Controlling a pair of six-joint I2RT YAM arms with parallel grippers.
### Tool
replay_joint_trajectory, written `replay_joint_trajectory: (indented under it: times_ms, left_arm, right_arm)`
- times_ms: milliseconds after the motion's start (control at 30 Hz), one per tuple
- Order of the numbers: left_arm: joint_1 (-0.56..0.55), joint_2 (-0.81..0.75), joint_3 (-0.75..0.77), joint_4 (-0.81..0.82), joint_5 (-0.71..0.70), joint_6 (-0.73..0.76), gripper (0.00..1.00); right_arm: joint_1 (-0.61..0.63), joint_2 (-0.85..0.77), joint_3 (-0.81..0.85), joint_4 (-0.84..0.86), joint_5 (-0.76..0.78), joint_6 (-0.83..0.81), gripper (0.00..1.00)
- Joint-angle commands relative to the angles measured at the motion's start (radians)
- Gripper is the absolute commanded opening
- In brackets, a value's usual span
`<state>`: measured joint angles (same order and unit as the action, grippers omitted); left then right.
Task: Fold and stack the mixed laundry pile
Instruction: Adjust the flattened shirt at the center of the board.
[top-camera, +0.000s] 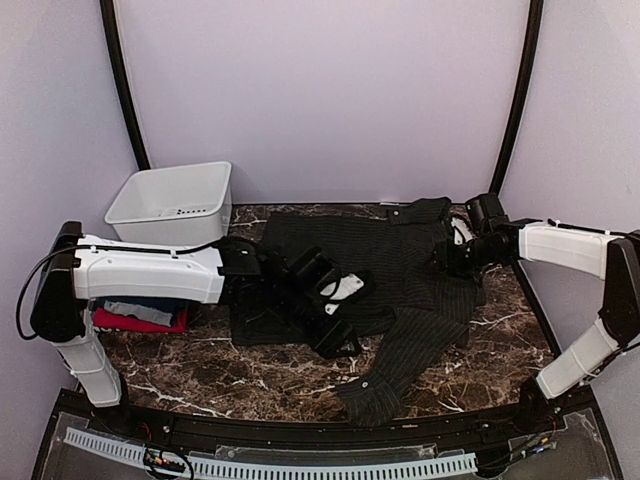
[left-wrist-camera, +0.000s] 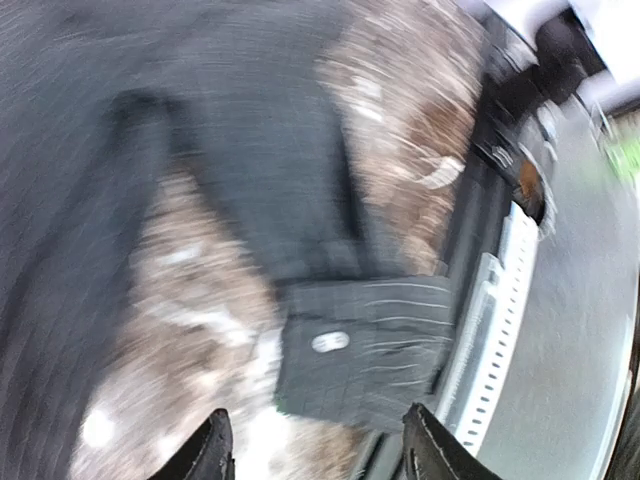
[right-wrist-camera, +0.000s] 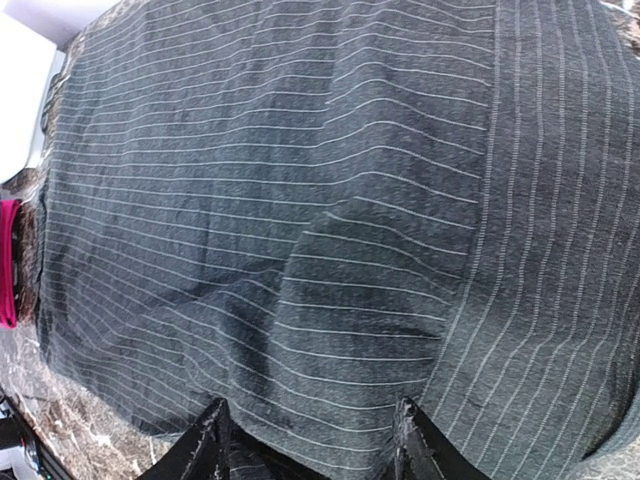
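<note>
On the marble table (top-camera: 250, 375), you have the pinstriped shirt (top-camera: 400, 270) spread out, one sleeve trailing toward the near edge. Your left gripper (left-wrist-camera: 318, 452) hovers above that sleeve's cuff (left-wrist-camera: 365, 345), fingers apart and holding nothing, though the view is blurred. Your right gripper (right-wrist-camera: 310, 445) sits low over the shirt's far right side near the collar, fingers likewise spread, no cloth pinched between them. Under your left arm lies a red shirt (top-camera: 140, 322) with a blue garment (top-camera: 150, 308) on top, near the bin (top-camera: 175, 200).
</note>
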<state>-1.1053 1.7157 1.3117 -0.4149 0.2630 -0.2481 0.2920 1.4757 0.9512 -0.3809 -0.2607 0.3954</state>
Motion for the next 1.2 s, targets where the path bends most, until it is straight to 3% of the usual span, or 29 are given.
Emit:
replay_joint_trajectory:
  times_ms: [0,167,400,467,567,633,800,900,1167]
  left_arm:
    - [-0.105,0.125,0.082,-0.059,0.137,0.153,0.57]
    - [-0.168,0.197,0.117,-0.045,0.176,0.177,0.60]
    - [-0.197,0.291,0.119,-0.076,0.151,0.163,0.61]
    - [-0.197,0.298,0.106,-0.064,0.143,0.149,0.55]
    - [-0.198,0.275,0.074,-0.029,0.127,0.134,0.30]
    - [-0.202,0.229,0.038,0.007,0.101,0.147,0.26]
    - [-0.202,0.055,-0.096,0.096,0.054,0.155,0.45]
    - [-0.107,-0.037,-0.191,0.210,0.114,0.052,0.54]
    - [0.145,-0.227,-0.364,0.241,0.002,-0.185,0.55]
  right_arm:
    - [-0.004,0.004,0.020,0.046,-0.051,-0.014,0.52]
    - [-0.005,-0.018,0.017,0.044,-0.125,-0.031,0.51]
    - [-0.004,-0.183,-0.027,0.040,-0.211,-0.054,0.60]
    - [-0.002,-0.219,-0.029,0.019,-0.251,-0.056,0.60]
    - [0.012,-0.268,-0.039,-0.031,-0.321,-0.057,0.58]
    - [0.045,-0.312,-0.058,-0.077,-0.356,-0.059,0.58]
    - [0.161,-0.393,-0.127,-0.174,-0.354,-0.026,0.57]
    - [0.230,-0.414,-0.174,-0.186,-0.354,0.017,0.58]
    - [0.463,-0.294,-0.217,-0.159,-0.320,0.079,0.59]
